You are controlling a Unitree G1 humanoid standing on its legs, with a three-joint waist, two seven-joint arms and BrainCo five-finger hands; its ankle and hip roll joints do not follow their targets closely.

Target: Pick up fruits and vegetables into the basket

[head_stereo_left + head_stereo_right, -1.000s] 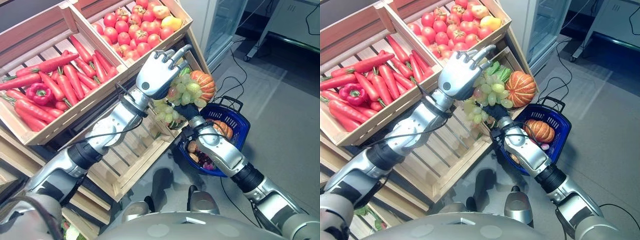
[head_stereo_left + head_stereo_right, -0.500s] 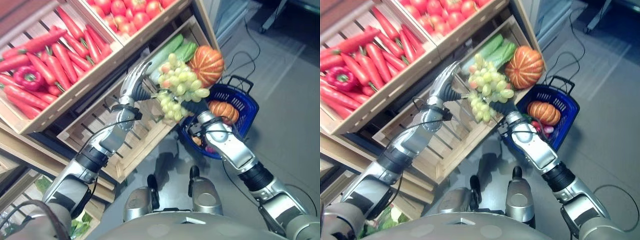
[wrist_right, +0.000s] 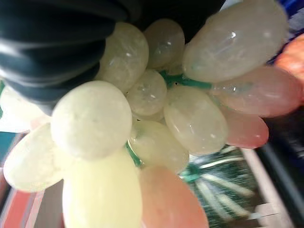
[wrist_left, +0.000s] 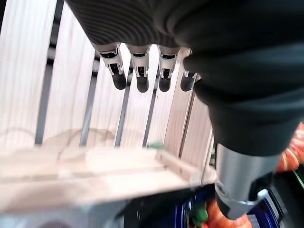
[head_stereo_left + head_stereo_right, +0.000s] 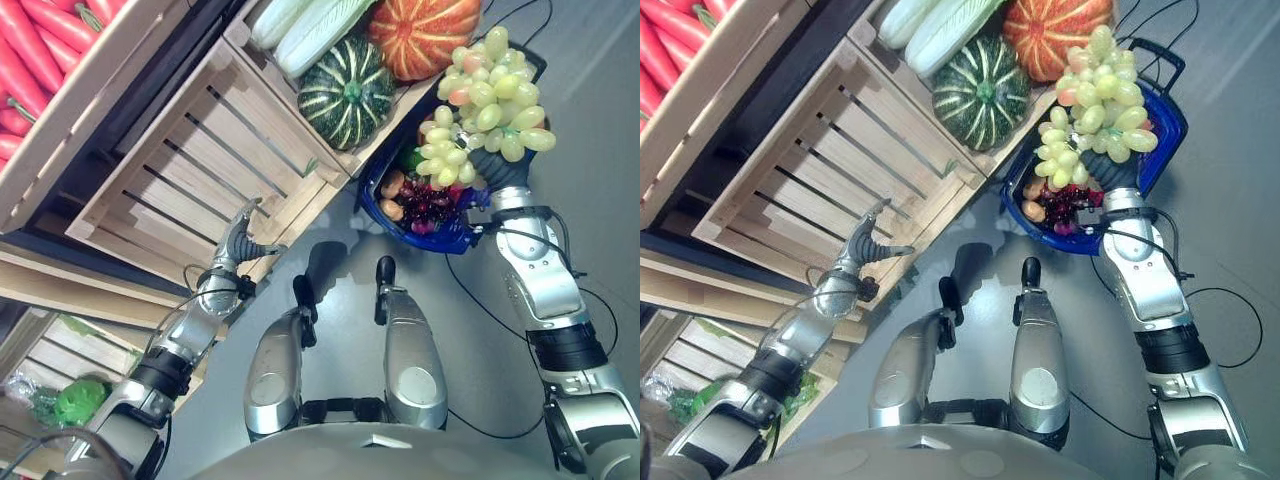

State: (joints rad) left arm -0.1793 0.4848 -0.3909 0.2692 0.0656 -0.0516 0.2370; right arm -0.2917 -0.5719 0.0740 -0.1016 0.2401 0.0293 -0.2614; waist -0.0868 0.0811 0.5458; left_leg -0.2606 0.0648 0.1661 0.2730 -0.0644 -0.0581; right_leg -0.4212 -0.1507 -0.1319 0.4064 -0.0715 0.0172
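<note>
A bunch of green grapes, a few berries blushed pink, is held up in our right hand, directly over the blue basket on the floor. The hand's fingers are buried under the bunch, so we cannot tell how they sit, though the fruit clearly rides on that hand. In the basket we see dark red fruit and a small brown piece, with room beside them. Our left hand hangs low by the empty wooden crate, fingers straight and relaxed, holding nothing. Just beyond the basket, a striped green squash and an orange pumpkin sit in a crate compartment. We judge the step to be delivery: next, lower the grapes into the basket and release without spilling berries.
</note>
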